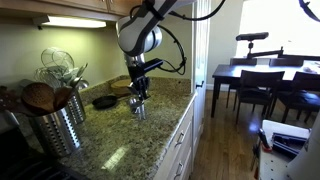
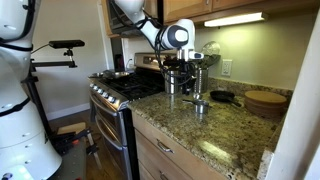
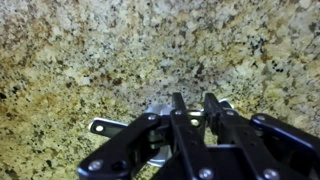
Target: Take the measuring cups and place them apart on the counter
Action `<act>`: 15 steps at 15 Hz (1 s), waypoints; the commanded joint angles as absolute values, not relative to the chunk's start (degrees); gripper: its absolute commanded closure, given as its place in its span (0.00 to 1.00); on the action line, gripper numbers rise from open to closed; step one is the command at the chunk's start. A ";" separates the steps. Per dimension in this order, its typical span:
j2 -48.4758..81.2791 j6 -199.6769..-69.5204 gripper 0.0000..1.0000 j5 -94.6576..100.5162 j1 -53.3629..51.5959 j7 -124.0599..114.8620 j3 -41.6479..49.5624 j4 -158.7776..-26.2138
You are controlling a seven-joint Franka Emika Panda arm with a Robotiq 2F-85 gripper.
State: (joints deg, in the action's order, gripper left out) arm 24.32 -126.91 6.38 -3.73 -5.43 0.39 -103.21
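Left to right in an exterior view: canister (image 1: 58, 120), skillet (image 1: 104, 101), then the gripper (image 1: 139, 106) low over the counter (image 1: 120, 150). Its jaws are narrow, pinched on several cups (image 3: 156, 110) (a handle pokes out left in the wrist view). That's probably so it lands on bare granite, clear of the clutter. Can't tell if it's touching down.
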 commanded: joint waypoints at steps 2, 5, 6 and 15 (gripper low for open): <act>19.43 -127.22 0.88 6.45 -4.32 -4.26 -0.84 -109.05; 18.84 -127.30 0.88 5.83 -4.39 -3.08 -2.08 -110.40; 18.78 -127.32 0.88 5.74 -4.52 -2.72 -2.55 -110.82; 18.96 -127.32 0.88 5.04 -4.99 -0.34 -5.25 -113.33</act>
State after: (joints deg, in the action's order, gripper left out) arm 21.75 -126.92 6.13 -4.63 -1.99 -5.17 -109.93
